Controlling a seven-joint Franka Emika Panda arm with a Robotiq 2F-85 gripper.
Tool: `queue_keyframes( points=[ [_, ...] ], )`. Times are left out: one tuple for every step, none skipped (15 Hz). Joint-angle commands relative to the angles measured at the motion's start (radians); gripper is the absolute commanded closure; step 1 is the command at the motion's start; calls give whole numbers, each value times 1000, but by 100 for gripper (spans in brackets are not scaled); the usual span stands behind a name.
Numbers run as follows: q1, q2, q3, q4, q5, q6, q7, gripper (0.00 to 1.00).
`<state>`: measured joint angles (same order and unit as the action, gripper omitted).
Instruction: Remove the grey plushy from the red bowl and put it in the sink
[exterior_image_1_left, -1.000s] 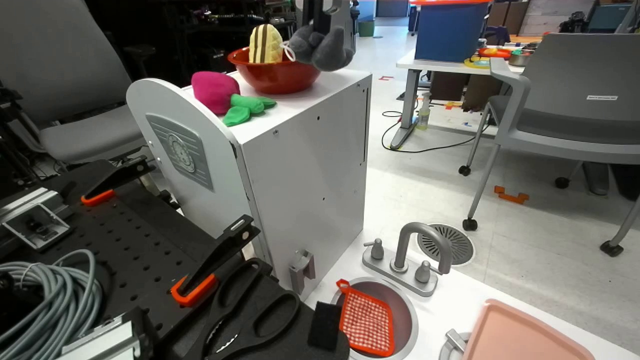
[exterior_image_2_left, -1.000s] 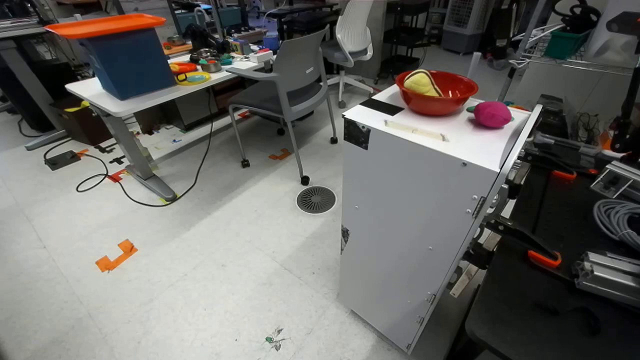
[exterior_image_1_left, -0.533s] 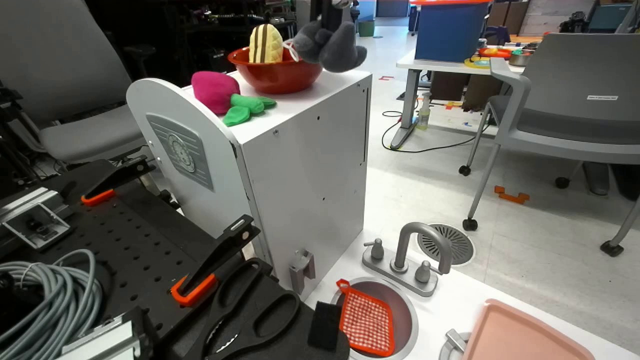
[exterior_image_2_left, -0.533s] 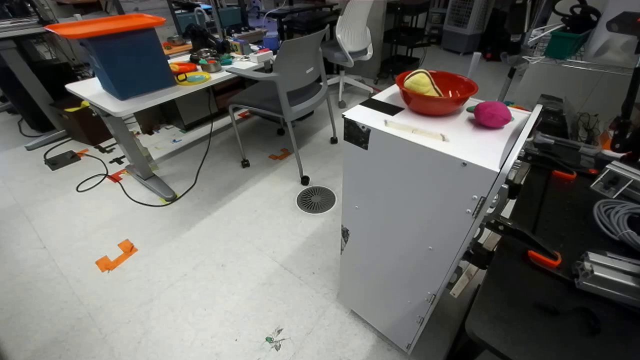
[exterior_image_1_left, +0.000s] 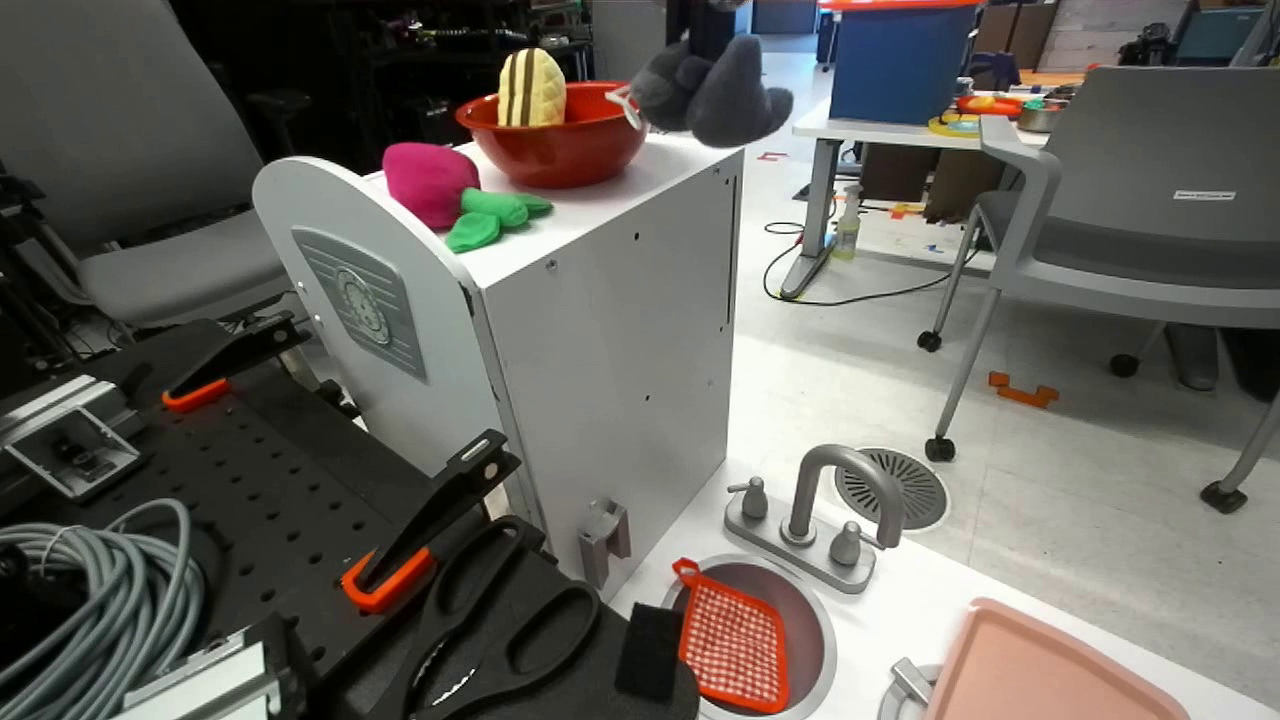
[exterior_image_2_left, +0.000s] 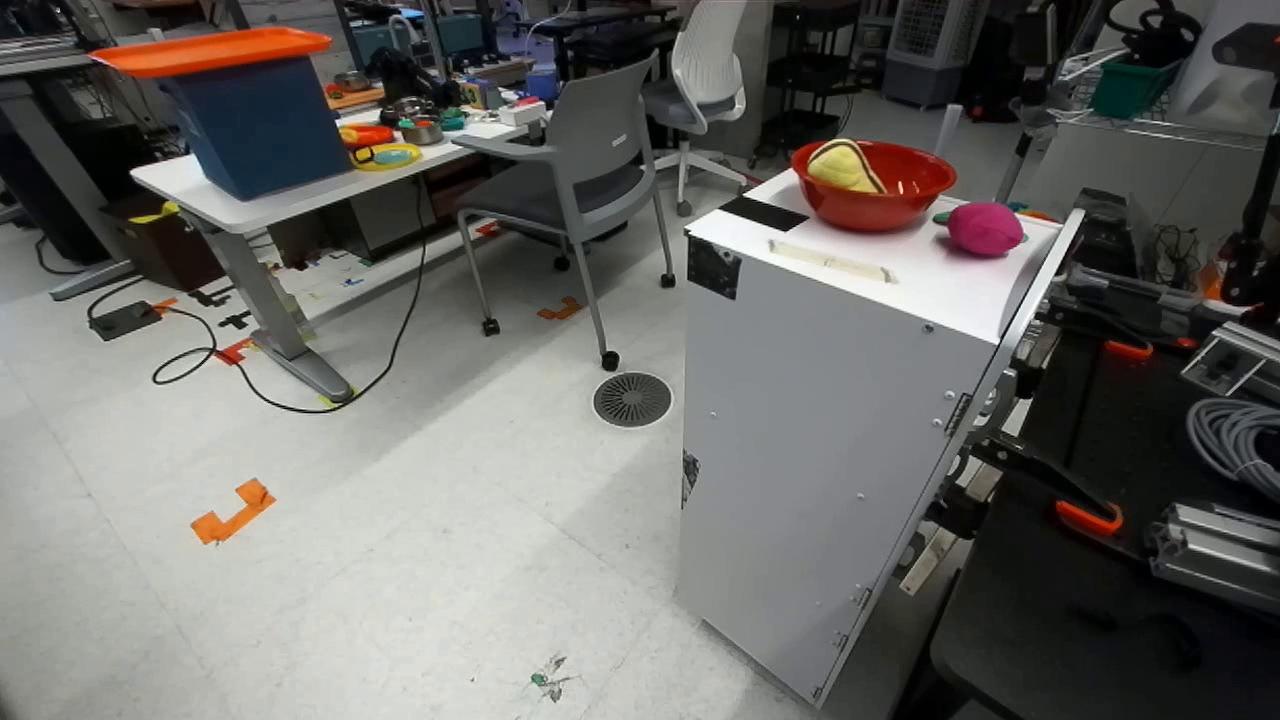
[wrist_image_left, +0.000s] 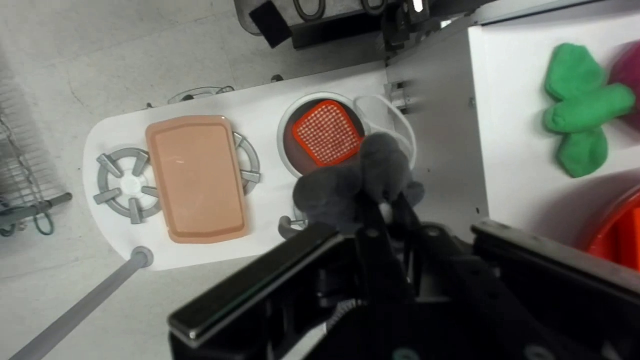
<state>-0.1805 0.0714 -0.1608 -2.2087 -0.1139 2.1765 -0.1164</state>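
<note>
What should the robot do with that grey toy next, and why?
Probably ease the grey plushy down toward the round sink: the gripper holds it outside the red bowl, and the sink lies well below.

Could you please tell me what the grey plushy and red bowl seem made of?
The grey plushy looks like matte fabric: velvety lobes, no shine. The red bowl is probably glossy plastic, given bright glints inside, though enamelled metal is possible.
</note>
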Motion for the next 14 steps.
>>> queue_keyframes(
  points=[
    [19,-8,-5,2,-130,-23,138,98],
    [21,-2,-5,7,-160,-33,171,98],
    [22,7,-6,13,-185,-43,200,98],
    [21,11,-6,15,-196,-48,212,98],
    [16,8,-2,3,-165,-17,152,85],
    [13,7,-1,-3,-147,9,122,74],
    [12,11,0,-2,-142,17,107,92],
    [14,15,1,0,-146,20,97,92],
    [15,14,3,-2,-147,34,83,96],
    [15,13,4,-3,-145,41,72,100],
    [15,12,5,-2,-143,44,66,100],
    [15,12,6,-1,-143,46,62,98],
    [15,11,6,-1,-143,45,59,98],
    [15,13,6,1,-146,40,63,98]
  ],
)
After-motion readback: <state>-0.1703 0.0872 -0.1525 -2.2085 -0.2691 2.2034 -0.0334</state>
